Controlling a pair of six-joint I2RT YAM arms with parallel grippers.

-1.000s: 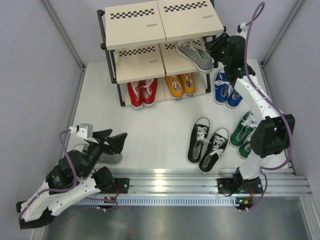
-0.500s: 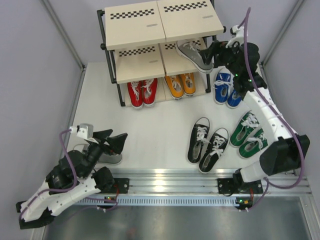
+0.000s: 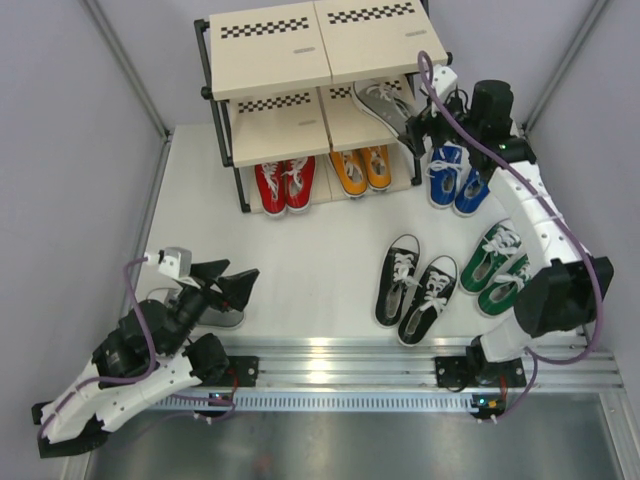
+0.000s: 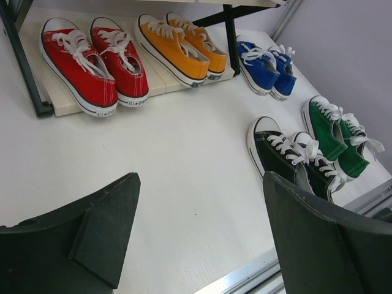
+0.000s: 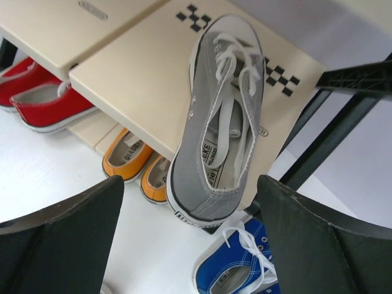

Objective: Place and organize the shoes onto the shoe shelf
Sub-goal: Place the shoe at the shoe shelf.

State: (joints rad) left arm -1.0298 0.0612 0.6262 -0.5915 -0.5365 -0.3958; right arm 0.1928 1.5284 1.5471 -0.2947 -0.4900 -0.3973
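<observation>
The shoe shelf [image 3: 270, 55] stands at the back. One grey shoe [image 3: 385, 105] lies on its middle tier at the right, heel over the front edge, as the right wrist view shows [image 5: 220, 116]. My right gripper [image 3: 418, 128] is open just in front of that heel [image 5: 190, 184], apart from it. The red pair [image 3: 285, 183] and orange pair [image 3: 362, 168] sit on the bottom tier. The blue [image 3: 452, 180], green [image 3: 500, 268] and black [image 3: 415, 285] pairs are on the floor. My left gripper [image 3: 225, 285] is open and empty [image 4: 201, 184] above a second grey shoe [image 3: 222, 318].
Grey walls close in both sides. A metal rail [image 3: 340, 365] runs along the near edge between the arm bases. The shelf's black post [image 5: 324, 147] stands right of the grey shoe. The left wrist view shows white floor [image 4: 184, 153] between the shelf and the black pair [image 4: 288, 156].
My right gripper has turned and moved round to in front of the heel of the grey shoe, which stays on the middle tier. The left arm has barely moved.
</observation>
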